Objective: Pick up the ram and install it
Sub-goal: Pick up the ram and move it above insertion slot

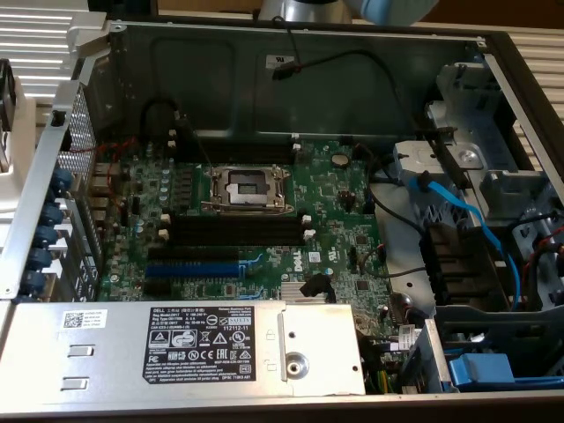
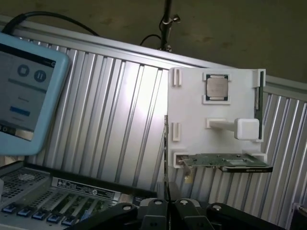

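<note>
Over at the open computer case, in the exterior view, a perforated side wall (image 1: 53, 176) with blue clips (image 1: 48, 238) is running off the exterior view's left. The arm (image 1: 304, 9) is poking in at twelve o'clock, cut off by the frame. Through the wrist view a pale-blue tablet (image 2: 24, 91) is showing part of its screen, the lettering too blurred to read. A dark strip (image 2: 259, 96) on the white holder (image 2: 192, 115), at the edge farther from the tablet, is too thin to name.

The claw (image 2: 165, 208) is sitting nearly closed, its black fingers (image 2: 153, 211) pinching the ram (image 2: 165, 158). The ram is showing edge-on as a thin dark line rising from between them, outside the case, lining up with the holder's edge nearer the tablet. Whether it is touching the holder I cannot tell. A processor chip (image 2: 217, 88) and a green card (image 2: 225, 160) are resting on that holder.

On the motherboard, the black memory slots (image 1: 233, 229) are lying bare at six o'clock from the socket (image 1: 247, 187). The blue expansion slot (image 1: 189, 269) is lying at seven o'clock from it. The power supply (image 1: 176, 344) is boxing them in at six o'clock, and a blue cable (image 1: 458, 211) is crowding in at three.
</note>
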Controlling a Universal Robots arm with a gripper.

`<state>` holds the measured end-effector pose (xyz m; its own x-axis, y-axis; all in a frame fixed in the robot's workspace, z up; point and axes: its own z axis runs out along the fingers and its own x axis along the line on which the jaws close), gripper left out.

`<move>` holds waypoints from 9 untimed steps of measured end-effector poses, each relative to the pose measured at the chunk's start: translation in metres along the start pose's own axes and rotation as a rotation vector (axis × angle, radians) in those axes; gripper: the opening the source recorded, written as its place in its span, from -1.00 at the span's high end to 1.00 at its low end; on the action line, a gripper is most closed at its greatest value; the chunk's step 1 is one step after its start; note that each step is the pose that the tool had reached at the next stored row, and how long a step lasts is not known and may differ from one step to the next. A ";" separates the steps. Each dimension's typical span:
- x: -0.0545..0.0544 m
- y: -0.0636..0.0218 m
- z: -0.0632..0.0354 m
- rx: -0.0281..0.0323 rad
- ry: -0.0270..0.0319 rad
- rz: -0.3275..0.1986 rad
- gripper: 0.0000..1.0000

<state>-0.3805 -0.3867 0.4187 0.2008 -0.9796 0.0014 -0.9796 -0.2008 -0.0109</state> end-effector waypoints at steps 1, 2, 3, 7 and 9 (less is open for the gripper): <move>0.001 -0.0046 -0.0038 -0.0006 0.0033 0.000 0.76; 0.001 -0.0059 -0.0077 -0.0021 0.0109 0.005 0.76; 0.002 -0.0077 -0.0102 -0.0018 0.0168 0.008 0.76; 0.003 -0.0163 -0.0140 0.0099 0.0289 0.032 0.76; 0.004 -0.0172 -0.0141 0.0221 0.0335 0.056 0.76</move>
<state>-0.3631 -0.3867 0.4330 0.1450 -0.9889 0.0337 -0.9887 -0.1461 -0.0340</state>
